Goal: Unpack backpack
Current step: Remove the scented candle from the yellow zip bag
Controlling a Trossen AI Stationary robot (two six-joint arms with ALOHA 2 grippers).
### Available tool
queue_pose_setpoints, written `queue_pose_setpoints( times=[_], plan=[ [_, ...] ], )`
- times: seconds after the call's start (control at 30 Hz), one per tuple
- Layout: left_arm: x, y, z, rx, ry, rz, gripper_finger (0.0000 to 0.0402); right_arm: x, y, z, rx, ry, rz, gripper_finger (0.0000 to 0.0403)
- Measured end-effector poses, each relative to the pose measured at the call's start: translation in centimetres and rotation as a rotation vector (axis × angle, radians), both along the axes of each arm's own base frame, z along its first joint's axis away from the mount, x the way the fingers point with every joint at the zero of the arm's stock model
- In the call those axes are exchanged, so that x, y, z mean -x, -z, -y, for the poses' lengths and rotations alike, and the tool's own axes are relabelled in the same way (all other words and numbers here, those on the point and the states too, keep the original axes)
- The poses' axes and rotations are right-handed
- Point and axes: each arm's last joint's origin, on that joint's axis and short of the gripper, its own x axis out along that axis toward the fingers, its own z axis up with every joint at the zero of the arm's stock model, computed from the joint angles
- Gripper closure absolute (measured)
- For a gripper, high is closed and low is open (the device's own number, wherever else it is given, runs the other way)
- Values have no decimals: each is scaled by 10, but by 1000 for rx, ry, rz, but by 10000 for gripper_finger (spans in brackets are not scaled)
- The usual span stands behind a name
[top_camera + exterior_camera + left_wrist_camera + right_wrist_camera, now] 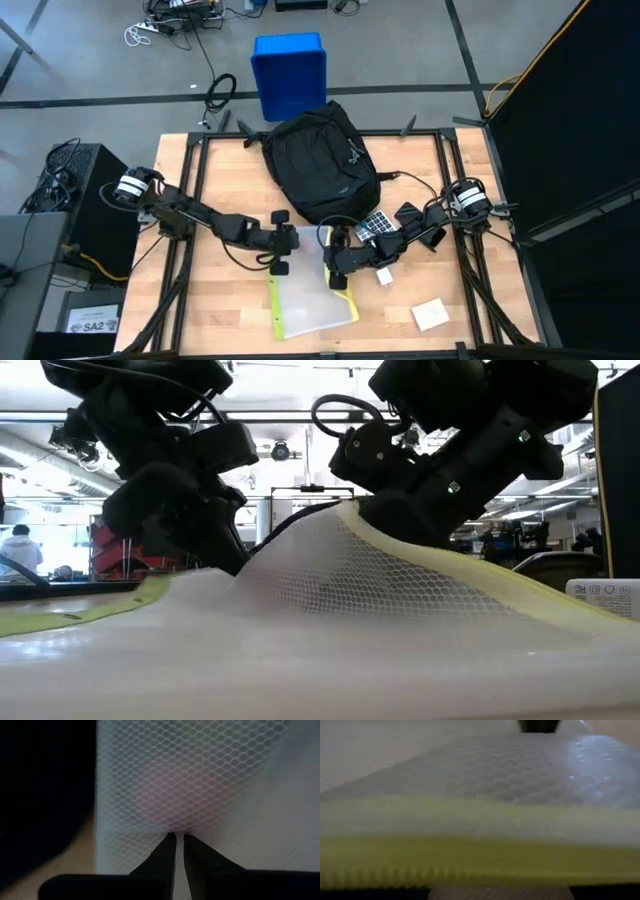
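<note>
The black backpack (pixel 320 165) lies at the table's far middle. In front of it a translucent mesh pouch (pixel 312 300) with yellow-green edges lies on the table, its far part raised like a tent (pixel 345 520). My left gripper (pixel 296 242) is shut, with its tips on the pouch's mesh face (pixel 179 836). My right gripper (pixel 340 264) stands open at the raised far right part. In the right wrist view the pouch's yellow edge (pixel 470 855) fills the picture between the wide-apart fingers. My left gripper has its fingertips (pixel 167 845) on the pouch's mesh face (pixel 180 827), near its far left side, slanting down from the table's left. The tips are nearly together on the mesh; I cannot tell if a fold is pinched. My right gripper stands at the pouch's raised yellow edge (pixel 350 515), slanting down from the right. The pouch hides the place, so I cannot tell whether the open fingers touch it.
A blue bin (pixel 290 72) stands on the floor beyond the table's far edge. A small calculator-like thing (pixel 376 222) lies by the backpack's near right side. A white card (pixel 431 315) and a small white piece (pixel 385 276) lie at the near right.
</note>
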Motion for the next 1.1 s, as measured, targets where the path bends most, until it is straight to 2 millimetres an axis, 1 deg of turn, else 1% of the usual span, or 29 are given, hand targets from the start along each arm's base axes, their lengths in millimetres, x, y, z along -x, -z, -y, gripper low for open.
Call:
queue_pose_setpoints(
  times=[0.17,0.33,0.5,0.7,0.77,0.87,1.0,1.1],
  plan=[
    [-3,9,0,14,22,-26,396,-8,-8,3,56,58,41,38],
    [-9,17,0,23,77,-20,399,-18,-17,9,31,71,75,30],
    [-15,22,-3,33,97,10,399,-22,-17,20,-59,59,70,34],
    [-17,22,-5,48,98,20,399,-23,-16,27,-66,66,54,45],
    [-18,22,-5,50,99,27,399,-22,-14,31,-59,73,30,50],
    [-19,21,-5,55,101,41,399,-24,0,38,-50,92,-14,60],
    [-19,21,-5,58,104,41,399,-29,20,45,-103,89,-35,75],
    [-18,21,-5,57,105,31,399,-31,24,44,-113,87,-12,95]
  ],
)
